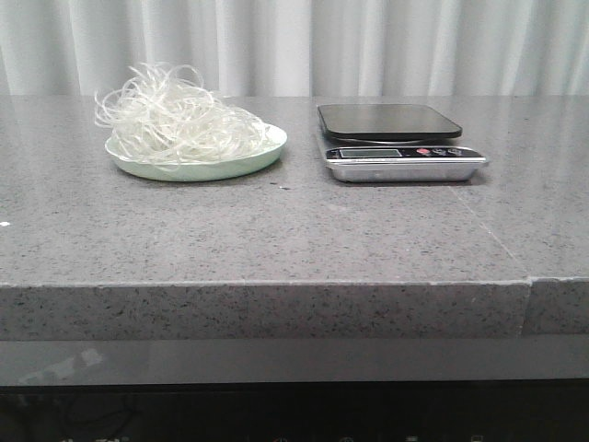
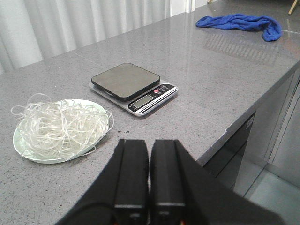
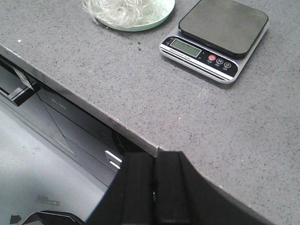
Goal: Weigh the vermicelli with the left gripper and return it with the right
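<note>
- Surface (image 1: 276,230): grey speckled stone, with a seam running across it on my right side. White curtain (image 1: 294,46) hangs behind it.
- Far left of the front view: pale green plate (image 1: 262,155) sits flat on the surface.
- Noodles (image 1: 170,118): a loose whitish clump of thin curly strands piled on the plate. It covers most of the plate; some loops stand up above the heap and a few hang over the rim.
- Right of the plate, near but not touching: kitchen scale (image 1: 402,152). Dark square weighing pan on top with nothing on it; silver front strip carries a display and small buttons, one of them red. I cannot read the display.
- Left wrist camera: my left hand (image 2: 149,168) has its two black fingers pressed together, nothing between them. It hangs above the surface on the near side of the plate and scale, well apart from both.
- Same view, far end of the surface: a crumpled blue cloth (image 2: 241,23).
- Right wrist camera: my right hand (image 3: 154,183) has its fingers together and holds nothing. It hangs at the front edge of the surface, well short of the scale.
</note>
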Tool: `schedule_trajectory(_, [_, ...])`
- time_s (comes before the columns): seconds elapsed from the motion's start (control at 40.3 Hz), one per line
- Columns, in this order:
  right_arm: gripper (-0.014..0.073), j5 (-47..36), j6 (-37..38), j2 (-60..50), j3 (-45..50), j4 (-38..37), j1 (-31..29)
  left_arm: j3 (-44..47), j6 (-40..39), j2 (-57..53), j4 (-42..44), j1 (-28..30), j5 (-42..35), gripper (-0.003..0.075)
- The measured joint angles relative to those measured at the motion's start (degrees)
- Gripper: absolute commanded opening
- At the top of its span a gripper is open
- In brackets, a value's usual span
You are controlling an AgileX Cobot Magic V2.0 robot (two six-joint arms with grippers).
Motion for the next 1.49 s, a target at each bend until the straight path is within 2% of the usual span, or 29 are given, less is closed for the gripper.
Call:
schedule_trajectory(0.124, [0.0164,0.09,0.00,0.00,0.00,0.00,0.00,2.32,0.00,-1.56,-0.13,3.48,-0.36,0.0155])
schedule_trajectory(0.248, [0.0164,0.37,0.00,0.00,0.00,0.00,0.00,7.58,0.00,-5.44,-0.13,10.39,-2.43,0.0155])
schedule_trajectory(0.62, [0.0164,0.39,0.00,0.00,0.00,0.00,0.00,31.38,0.00,-19.54,-1.46,33.84,-19.56,0.0155])
schedule_trajectory(0.868, [0.0164,0.39,0.00,0.00,0.00,0.00,0.00,42.60,0.00,-25.12,-3.76,44.60,-26.97,0.0155])
schedule_trajectory(1.091, [0.0164,0.48,0.00,0.00,0.00,0.00,0.00,43.56,0.00,-25.27,-4.39,46.98,-31.45,0.0155])
schedule_trajectory(1.488, [0.0164,0.87,0.00,0.00,0.00,0.00,0.00,43.56,0.00,-25.27,-4.69,46.98,-32.13,0.0155])
